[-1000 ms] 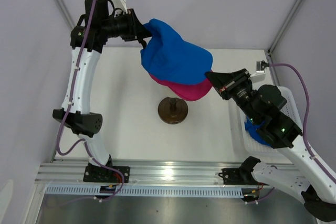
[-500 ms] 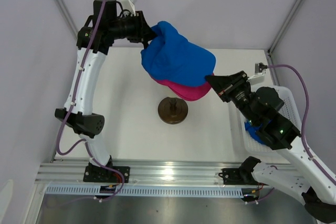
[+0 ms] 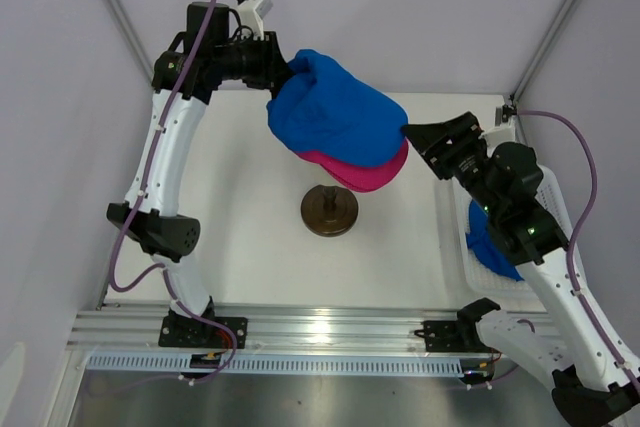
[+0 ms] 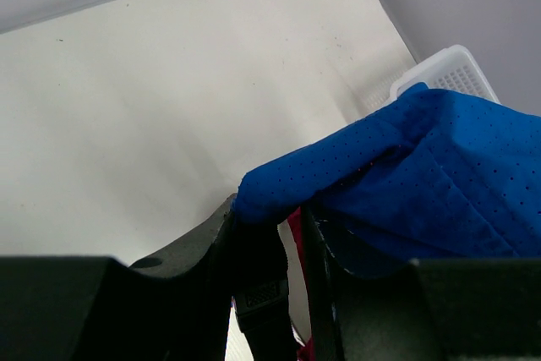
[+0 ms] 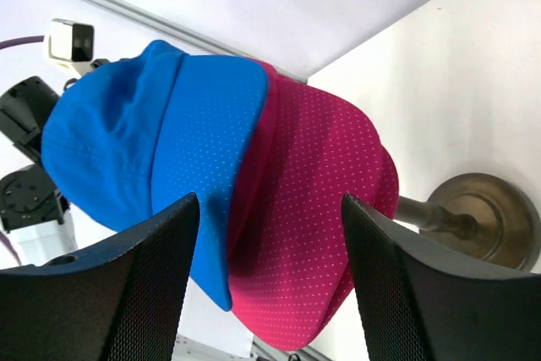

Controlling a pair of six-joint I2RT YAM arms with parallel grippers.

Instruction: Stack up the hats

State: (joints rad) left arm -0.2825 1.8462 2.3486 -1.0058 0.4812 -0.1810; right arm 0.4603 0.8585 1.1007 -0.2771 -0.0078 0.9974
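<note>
A royal blue hat (image 3: 335,117) lies over a magenta-pink hat (image 3: 368,177) above the dark round stand (image 3: 329,211). My left gripper (image 3: 284,71) is at the back of the blue hat, shut on its bunched rear edge. In the left wrist view the blue hat (image 4: 423,166) drapes over my fingertips (image 4: 221,226) and its black strap (image 4: 262,293) runs between them. My right gripper (image 3: 412,135) stands open just right of the two brims, touching neither. In the right wrist view the blue hat (image 5: 161,150) and pink hat (image 5: 321,209) lie beyond my spread fingers (image 5: 152,285).
A white basket (image 3: 550,197) at the right edge holds another blue hat (image 3: 492,247); the basket's corner (image 4: 456,69) also shows in the left wrist view. The brass-coloured stand base (image 5: 486,221) sits on the white table. Grey walls enclose the table.
My right gripper has opened off the hat brims and drawn back a little to the right. My left gripper has come down a little with the blue hat's rear edge.
</note>
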